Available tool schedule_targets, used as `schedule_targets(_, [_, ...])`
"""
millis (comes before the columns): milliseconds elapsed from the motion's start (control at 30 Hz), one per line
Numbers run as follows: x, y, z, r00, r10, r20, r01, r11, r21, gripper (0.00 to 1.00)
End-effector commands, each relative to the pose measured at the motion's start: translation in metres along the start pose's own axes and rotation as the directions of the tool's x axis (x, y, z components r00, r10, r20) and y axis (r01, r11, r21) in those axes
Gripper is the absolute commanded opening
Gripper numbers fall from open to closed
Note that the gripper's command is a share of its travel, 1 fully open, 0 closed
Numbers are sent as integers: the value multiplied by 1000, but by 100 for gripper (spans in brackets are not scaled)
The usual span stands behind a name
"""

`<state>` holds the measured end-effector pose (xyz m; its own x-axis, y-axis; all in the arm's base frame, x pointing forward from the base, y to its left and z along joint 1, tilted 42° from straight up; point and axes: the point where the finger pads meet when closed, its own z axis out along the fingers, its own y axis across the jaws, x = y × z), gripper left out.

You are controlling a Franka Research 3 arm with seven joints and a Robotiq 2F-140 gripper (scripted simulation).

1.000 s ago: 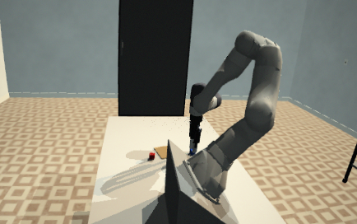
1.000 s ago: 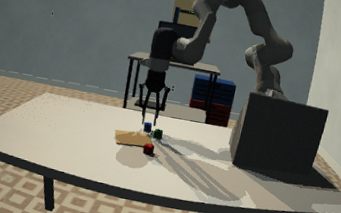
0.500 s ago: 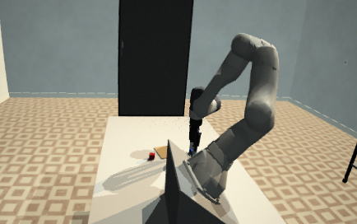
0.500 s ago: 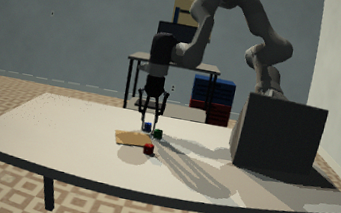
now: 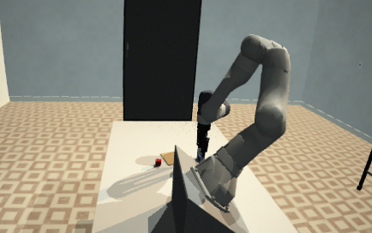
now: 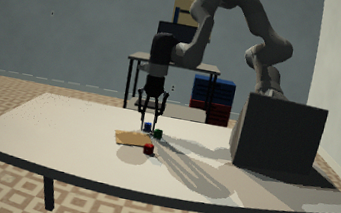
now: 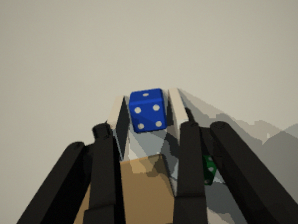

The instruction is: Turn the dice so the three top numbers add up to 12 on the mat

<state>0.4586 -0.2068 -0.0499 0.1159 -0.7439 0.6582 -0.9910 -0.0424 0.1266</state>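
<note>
The blue die (image 5: 199, 156) (image 6: 148, 126) (image 7: 147, 112) is on the table beyond the tan mat's edge, with four pips on the large face towards the wrist camera and one pip on the narrow face. My gripper (image 5: 201, 158) (image 6: 147, 129) (image 7: 148, 104) is open and points down, its fingertips on either side of this die with a gap at each side. The tan mat (image 5: 167, 158) (image 6: 129, 138) (image 7: 147, 192) lies on the table. The green die (image 6: 157, 134) (image 7: 210, 170) is beside the mat, partly behind a finger in the wrist view. The red die (image 5: 158, 162) (image 6: 148, 148) is near another mat edge; its pips are unreadable.
A large dark box-like block (image 5: 180, 188) (image 6: 280, 135) stands on the table (image 5: 129, 133) (image 6: 45, 144) near the arm's base and hides part of the mat in the top view. The green die is close outside one finger.
</note>
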Motion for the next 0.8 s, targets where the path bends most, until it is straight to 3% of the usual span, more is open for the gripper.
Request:
schedule_targets(0, [0, -1, 1, 1000, 5, 2, -5, 1000, 2, 28])
schedule_targets(667, [0, -1, 1, 1000, 5, 2, -5, 1000, 2, 28])
schedule_targets(700, [0, -1, 1, 1000, 5, 2, -5, 1000, 2, 16])
schedule_targets(767, [0, -1, 1, 1000, 5, 2, -5, 1000, 2, 16])
